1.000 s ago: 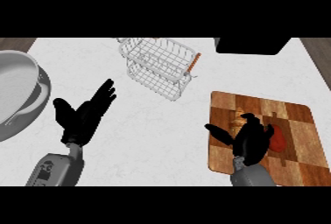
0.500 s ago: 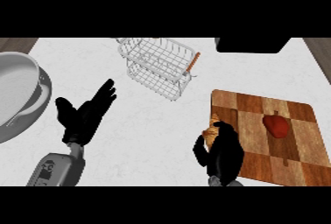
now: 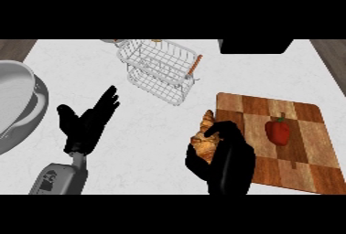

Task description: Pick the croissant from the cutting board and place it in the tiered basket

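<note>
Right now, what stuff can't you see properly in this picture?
- Croissant, head view: the right hand curls round it and hides its lower part.
- Cutting board, head view: its near left corner is behind that hand.
- Tiered basket, head view: its top is cut by the upper edge.
- Metal bowl, head view: the left edge cuts it off.

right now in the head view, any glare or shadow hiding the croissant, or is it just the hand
Head view: lighting is even, with no glare on the white counter and no dark shadow; only the right hand, curled round the croissant, hides its lower part. The cutting board and red pepper show plainly.
</note>
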You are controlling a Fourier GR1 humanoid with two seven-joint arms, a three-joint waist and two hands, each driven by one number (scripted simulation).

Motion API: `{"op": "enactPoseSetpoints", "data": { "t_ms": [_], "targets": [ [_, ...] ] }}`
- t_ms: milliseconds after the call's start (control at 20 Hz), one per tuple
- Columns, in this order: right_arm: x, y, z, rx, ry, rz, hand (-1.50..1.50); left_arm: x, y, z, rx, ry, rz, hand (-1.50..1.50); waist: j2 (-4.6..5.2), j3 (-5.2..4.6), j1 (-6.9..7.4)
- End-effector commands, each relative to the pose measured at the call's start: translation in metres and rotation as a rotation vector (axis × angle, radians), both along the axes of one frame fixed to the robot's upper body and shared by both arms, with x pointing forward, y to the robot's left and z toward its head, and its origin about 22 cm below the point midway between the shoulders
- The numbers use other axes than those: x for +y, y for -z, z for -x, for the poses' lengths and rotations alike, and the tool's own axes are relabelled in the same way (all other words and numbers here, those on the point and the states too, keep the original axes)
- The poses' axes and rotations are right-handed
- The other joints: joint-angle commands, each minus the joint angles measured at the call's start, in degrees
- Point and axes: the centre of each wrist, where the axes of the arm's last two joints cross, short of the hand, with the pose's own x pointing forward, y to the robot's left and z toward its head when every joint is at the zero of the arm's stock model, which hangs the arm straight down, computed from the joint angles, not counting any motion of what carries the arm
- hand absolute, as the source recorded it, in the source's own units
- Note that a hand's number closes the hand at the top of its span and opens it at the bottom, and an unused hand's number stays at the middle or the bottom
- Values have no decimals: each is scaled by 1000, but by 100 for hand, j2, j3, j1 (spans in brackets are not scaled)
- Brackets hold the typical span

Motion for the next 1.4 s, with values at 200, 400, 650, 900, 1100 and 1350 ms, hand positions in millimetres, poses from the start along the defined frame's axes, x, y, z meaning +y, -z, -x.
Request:
{"op": "enactPoseSetpoints", "data": {
  "t_ms": [200, 400, 650, 900, 1100, 1350],
  "targets": [
    [10, -64, 10, -120, 155, -15, 150, 8, 2, 3, 7, -4, -7, 0, 19, -5, 19],
    [10, -82, 6, -141, 194, 66, 150, 6, 2, 0, 5, 5, 4, 0, 46, -10, 21],
    [10, -99, -16, -112, 221, 102, 150, -4, -1, 0, -15, 31, 5, 0, 114, -4, 248],
    [9, -131, -40, -140, 239, 61, 150, -13, -14, -11, -33, 66, -2, 0, 156, 2, 375],
    [5, -157, -69, -124, 292, 36, 150, -19, -5, -3, -33, 69, 16, 0, 175, 4, 528],
    [8, -184, -109, -100, 345, 12, 150, -20, -8, -8, -40, 92, -1, 0, 231, 14, 613]
  ]
}}
